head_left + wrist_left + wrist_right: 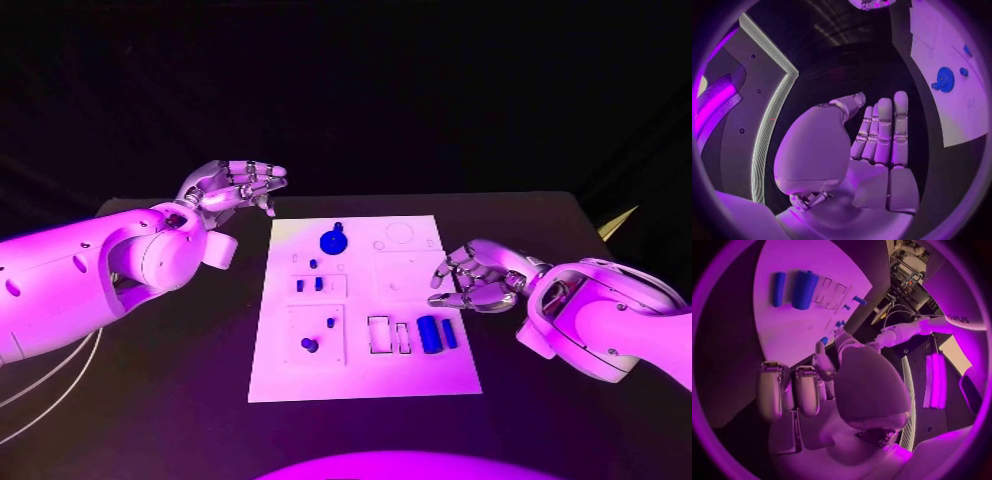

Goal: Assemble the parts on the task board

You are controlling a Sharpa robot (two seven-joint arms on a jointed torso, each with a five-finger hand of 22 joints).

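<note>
The black table (173, 400) holds the white task board (365, 310) in its middle, and the room behind is too dark to make out. The small marks and slots on the board are hard to see clearly. The left hand (235, 186) floats up off the board's far left corner, away from it, with its fingers a little bent and apart and nothing in them. The right hand (476, 277) hangs over the board's right edge, fingers curled loosely and spread, holding nothing. On the board, a round blue part (333, 241) sits near the far end. Two blue bars (436, 333) lie near the right edge, just beside the right hand. Small blue pegs (309, 285) sit by the left edge.
</note>
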